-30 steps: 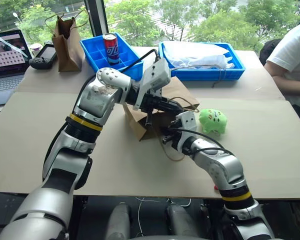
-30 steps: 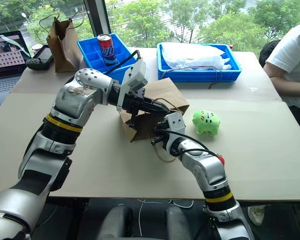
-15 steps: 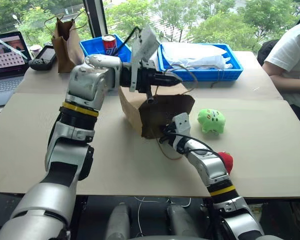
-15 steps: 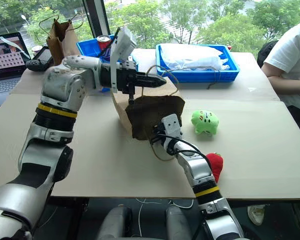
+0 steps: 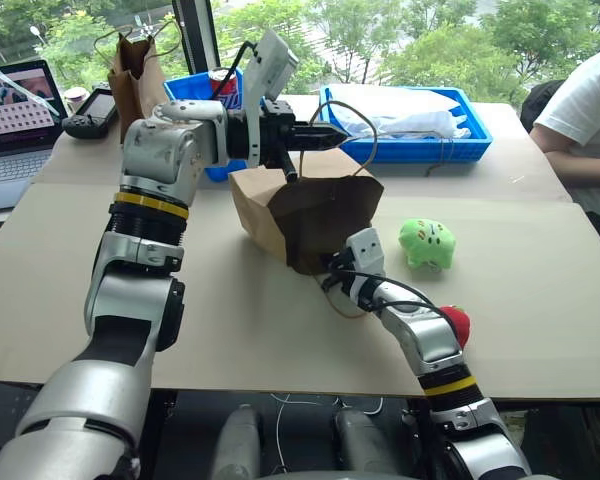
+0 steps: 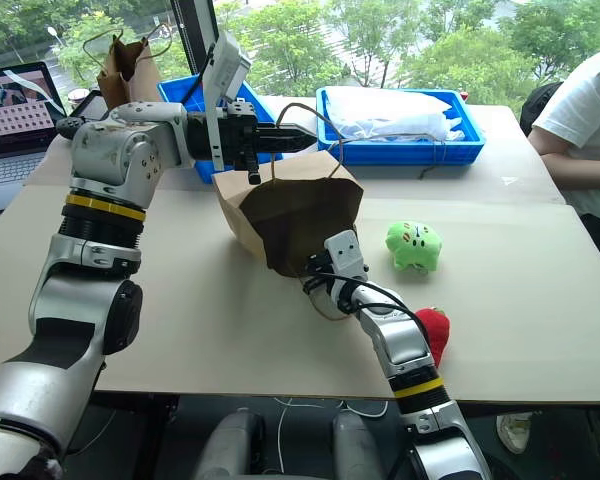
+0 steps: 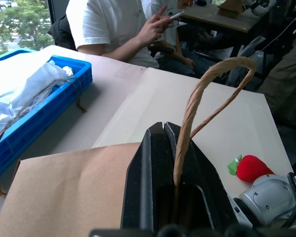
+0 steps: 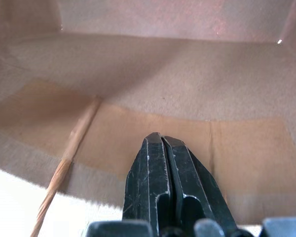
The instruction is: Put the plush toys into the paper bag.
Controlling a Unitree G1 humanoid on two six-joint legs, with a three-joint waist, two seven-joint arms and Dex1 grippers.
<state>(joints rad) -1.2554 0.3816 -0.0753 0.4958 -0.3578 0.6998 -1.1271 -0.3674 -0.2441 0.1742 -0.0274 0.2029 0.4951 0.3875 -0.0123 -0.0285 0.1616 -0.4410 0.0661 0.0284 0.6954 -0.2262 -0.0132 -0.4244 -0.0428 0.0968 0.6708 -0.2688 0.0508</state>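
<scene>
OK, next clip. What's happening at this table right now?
The robot is opening up the paper bag on the table. Its left gripper, shut on the twine handle, holds the bag's top edge up, while the right gripper, also shut, pokes into the bag's mouth near its lower edge. Neither plush toy is in yet: the green toy sits on the table beside the bag, and the red chili toy lies by the right forearm. A person sits at the far corner.
</scene>
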